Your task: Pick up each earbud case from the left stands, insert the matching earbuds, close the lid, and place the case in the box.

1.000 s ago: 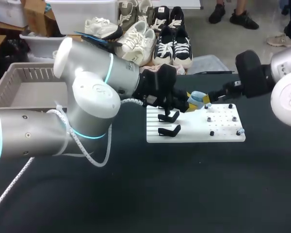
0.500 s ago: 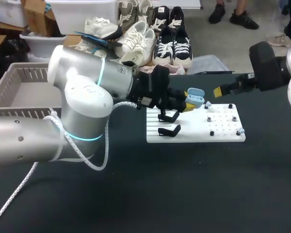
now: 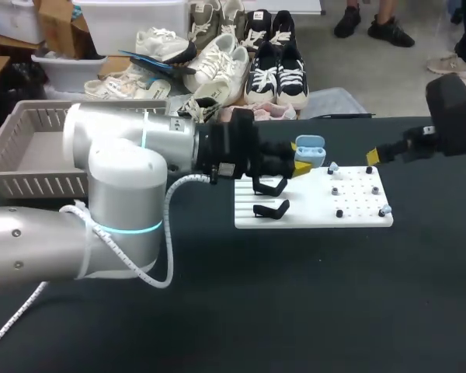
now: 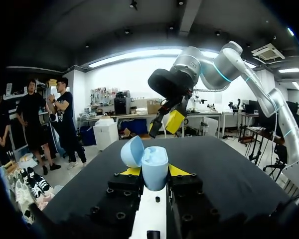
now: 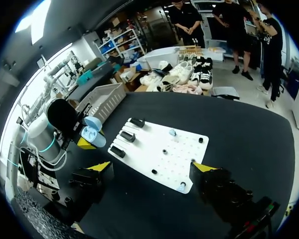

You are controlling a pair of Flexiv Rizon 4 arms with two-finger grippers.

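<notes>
Bright, even light falls from overhead. In the head view the black table (image 3: 311,311) looks matte, the white board (image 3: 365,217) right of centre is brightest, and the left arm (image 3: 116,167) carries soft highlights. Both wrist views darken at their rims.

Roomy in front, crowded at the back
Bare table lay in front of the white board (image 3: 318,211). Three black stands (image 3: 270,197) blocked its left end. The left gripper (image 3: 302,161), clamped on the open earbud case (image 3: 311,147), hung over its far left corner; the right gripper (image 3: 370,156), fingers apart, hung off its far right corner.
</notes>
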